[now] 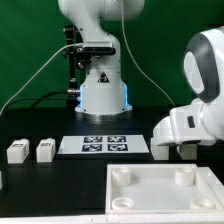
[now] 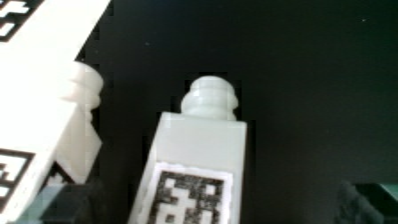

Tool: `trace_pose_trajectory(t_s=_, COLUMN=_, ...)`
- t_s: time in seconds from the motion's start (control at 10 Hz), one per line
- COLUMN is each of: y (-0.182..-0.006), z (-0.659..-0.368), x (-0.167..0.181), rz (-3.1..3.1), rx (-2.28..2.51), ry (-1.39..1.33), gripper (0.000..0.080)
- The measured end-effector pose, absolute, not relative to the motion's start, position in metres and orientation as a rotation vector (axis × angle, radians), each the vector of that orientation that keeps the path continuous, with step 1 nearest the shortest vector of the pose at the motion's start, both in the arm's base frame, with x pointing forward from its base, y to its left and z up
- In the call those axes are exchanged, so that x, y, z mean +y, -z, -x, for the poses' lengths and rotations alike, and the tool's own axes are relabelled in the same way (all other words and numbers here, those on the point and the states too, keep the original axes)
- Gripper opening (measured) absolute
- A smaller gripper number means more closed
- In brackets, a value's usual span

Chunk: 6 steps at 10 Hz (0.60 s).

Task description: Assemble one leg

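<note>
In the wrist view a white leg (image 2: 196, 150) with a rounded peg at its end and a square marker on its face lies between my gripper's dark fingers (image 2: 365, 200). My gripper (image 2: 214, 205) is open, with gaps on both sides of this leg. A second leg (image 2: 71, 130), also with a peg, lies close beside it. In the exterior view my gripper (image 1: 178, 150) is down at the table at the exterior view's right, behind the slab; its fingers and these two legs are mostly hidden there. Two more legs (image 1: 17, 151) (image 1: 45, 150) stand at the exterior view's left.
The large white slab with corner sockets (image 1: 160, 190) lies at the front right of the exterior view. The marker board (image 1: 105, 145) lies in the middle, and a white edge with a marker shows in the wrist view (image 2: 36, 40). The robot base (image 1: 100, 90) stands behind.
</note>
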State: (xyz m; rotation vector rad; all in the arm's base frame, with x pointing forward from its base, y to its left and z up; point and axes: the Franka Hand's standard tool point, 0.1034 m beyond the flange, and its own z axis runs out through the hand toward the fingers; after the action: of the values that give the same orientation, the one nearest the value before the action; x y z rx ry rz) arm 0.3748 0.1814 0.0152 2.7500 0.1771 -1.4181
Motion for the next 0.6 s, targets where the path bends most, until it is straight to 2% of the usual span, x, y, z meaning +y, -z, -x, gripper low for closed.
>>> trace_pose_trajectory(t_s=0.4, y=-0.0091, z=-0.3703, x=0.1821, rz=-2.74, rx=0.18, ry=1.434, gripper=0.0649)
trace_pose_trajectory(t_s=0.6, y=-0.0091, z=-0.3703, x=0.1821, rz=-2.74, rx=0.18, ry=1.434, gripper=0.0376)
